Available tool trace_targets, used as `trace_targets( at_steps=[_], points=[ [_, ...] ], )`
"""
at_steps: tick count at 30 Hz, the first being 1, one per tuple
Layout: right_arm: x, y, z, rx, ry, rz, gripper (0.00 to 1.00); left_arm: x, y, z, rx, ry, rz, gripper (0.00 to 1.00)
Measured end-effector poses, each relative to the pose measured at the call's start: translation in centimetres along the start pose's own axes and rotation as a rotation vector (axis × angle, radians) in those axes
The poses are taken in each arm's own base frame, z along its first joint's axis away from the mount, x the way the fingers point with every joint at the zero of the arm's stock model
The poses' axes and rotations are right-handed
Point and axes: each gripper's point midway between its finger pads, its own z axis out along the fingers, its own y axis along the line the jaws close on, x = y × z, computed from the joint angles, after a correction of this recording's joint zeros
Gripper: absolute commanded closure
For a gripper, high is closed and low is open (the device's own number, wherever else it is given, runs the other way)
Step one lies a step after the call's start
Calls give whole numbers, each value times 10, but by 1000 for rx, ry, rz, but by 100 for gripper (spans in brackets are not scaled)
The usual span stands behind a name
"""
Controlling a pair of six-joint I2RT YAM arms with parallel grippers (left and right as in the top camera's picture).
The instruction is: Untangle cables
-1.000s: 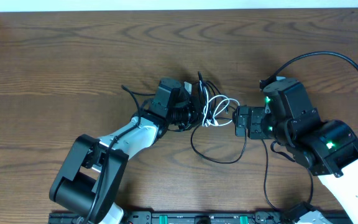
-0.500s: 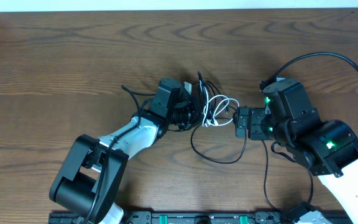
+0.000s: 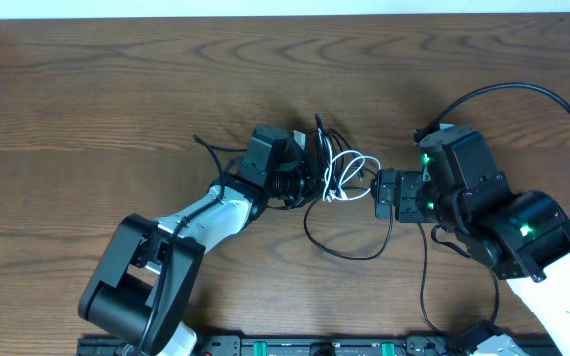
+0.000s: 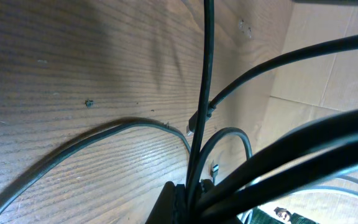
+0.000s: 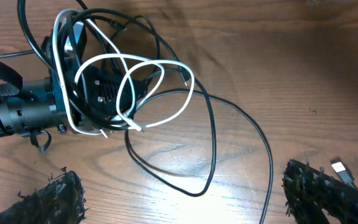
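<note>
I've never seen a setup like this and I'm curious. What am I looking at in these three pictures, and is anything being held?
Two robot arms work at a brown wooden table. One picture looks down from above; the other two come from cameras on each wrist. Between the arms lies a knot of thin black cables and one looped white cable. The left tool is shut inside the knot and seems to pinch the thin black cables. The right tool stands open beside the knot, holding nothing.

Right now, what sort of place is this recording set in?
Probably a robot test bench, likely in a lab: a left arm and a right arm share a wood-grain table, with a knot of thin cables between them.
</note>
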Motion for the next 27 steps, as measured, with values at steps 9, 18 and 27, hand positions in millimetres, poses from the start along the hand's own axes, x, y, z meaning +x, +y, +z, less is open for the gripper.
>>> trace_targets(
  at_steps=[9, 18, 27],
  points=[
    [0, 0, 0, 0, 0, 0, 1, 1, 0, 0, 2, 5, 0, 92],
    [0, 0, 0, 0, 0, 0, 1, 4, 3, 0, -10, 18, -16, 92],
    [0, 0, 0, 0, 0, 0, 1, 4, 4, 0, -13, 19, -19, 92]
  ],
)
